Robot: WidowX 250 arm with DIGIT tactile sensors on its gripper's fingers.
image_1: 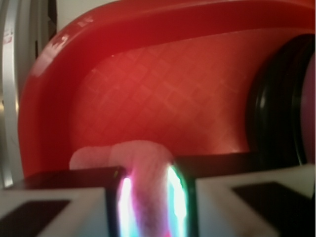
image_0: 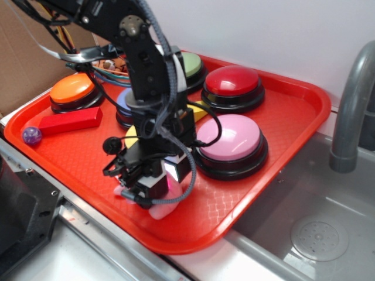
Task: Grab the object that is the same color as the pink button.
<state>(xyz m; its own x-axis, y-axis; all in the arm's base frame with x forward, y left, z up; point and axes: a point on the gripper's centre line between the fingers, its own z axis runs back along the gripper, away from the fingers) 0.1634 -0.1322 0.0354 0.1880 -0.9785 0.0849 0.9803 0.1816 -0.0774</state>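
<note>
Setup sits on a grey metal worktop (image_0: 117,257) beside a sink basin (image_0: 316,228) with a grey faucet (image_0: 351,105); white wall behind, brown cardboard at the far left. A red plastic tray (image_0: 281,152) with a waffle-textured floor carries everything.

On the tray: pink button (image_0: 229,139) on a black base, right of centre. Red button (image_0: 233,82) behind it. Green button (image_0: 192,64) further back, partly hidden by the arm. Orange button (image_0: 72,89) at the left rear. A lilac-blue button (image_0: 124,100) shows only as a sliver behind the arm. A red block (image_0: 71,120) lies in front of the orange button, with a small purple ball (image_0: 31,136) just beside its left end. A yellow piece (image_0: 131,138) peeks out under the arm. A tangle of coloured wires shows at the back.

The black arm reaches down over the tray's near side. The hand (image_0: 153,193) is low, at tray floor level, just left of the pink button's base.

The object (image_0: 162,209), pink and soft, sits directly under the hand near the tray's front rim; only its lower edge pokes out in the exterior view. In the wrist view the pink plush (image_1: 143,163) fills the gap between the two fingers (image_1: 64,197), which press against it on both sides: the hand is clamped on it. Face, ears and ribbon not discernible. Whether it is lifted off the tray floor: not yet.
</note>
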